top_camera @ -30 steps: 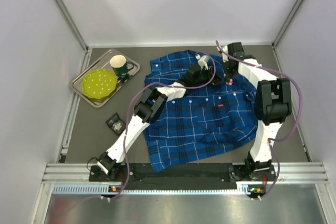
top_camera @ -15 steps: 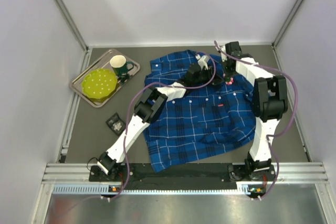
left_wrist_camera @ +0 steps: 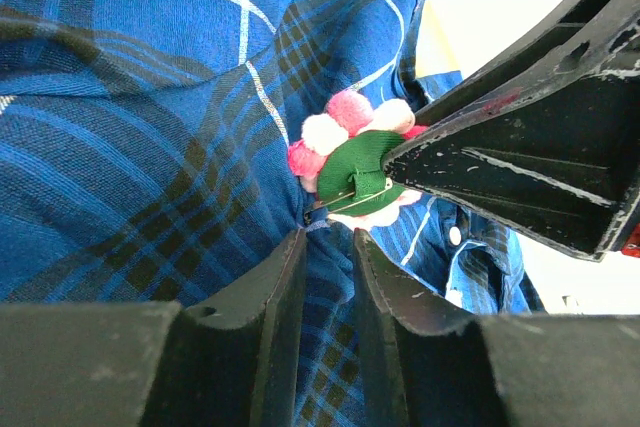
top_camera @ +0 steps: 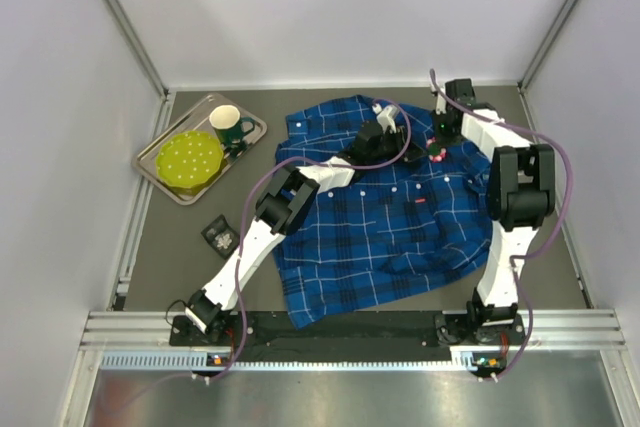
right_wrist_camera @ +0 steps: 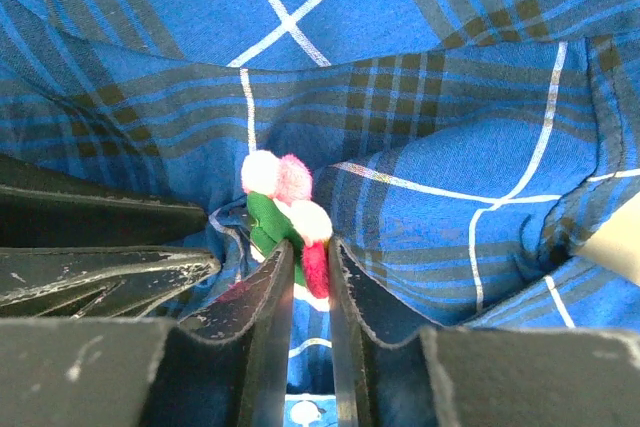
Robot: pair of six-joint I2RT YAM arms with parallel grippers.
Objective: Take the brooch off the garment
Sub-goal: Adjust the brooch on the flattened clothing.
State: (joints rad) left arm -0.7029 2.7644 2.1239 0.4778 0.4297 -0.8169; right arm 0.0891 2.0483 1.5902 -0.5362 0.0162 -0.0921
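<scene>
Two black grippers meet over the upper right part of the garment (top_camera: 380, 227), a blue and dark-navy plaid shirt with thin white lines and small white buttons, lying rumpled on the grey table (top_camera: 180, 267). The brooch (right_wrist_camera: 285, 202) sits there on a raised ridge of the cloth. It is a cluster of fluffy pink and white pom-poms on a round green fabric back with a green band across it. The right gripper (right_wrist_camera: 310, 245) has its jaws a narrow slot apart, with the brooch's lowest pink and white pom-poms lying between the tips. The rest of the cluster stands just beyond the tips, and whether the fingers actually press on it cannot be told. The left gripper (left_wrist_camera: 327, 237) comes in from the other side and is pinched onto a fold of the shirt right beside the brooch, its tips almost touching the green back. In the left wrist view the right gripper's wedge-shaped fingers taper to a point against that green back. All the fingers are matte black, scuffed with pale scratches. The cloth around the brooch is drawn into soft creases. Well apart on the left, a metal tray (top_camera: 255, 129) holds a green mug (top_camera: 230, 127) and a yellow-green dotted disc (top_camera: 190, 159).
</scene>
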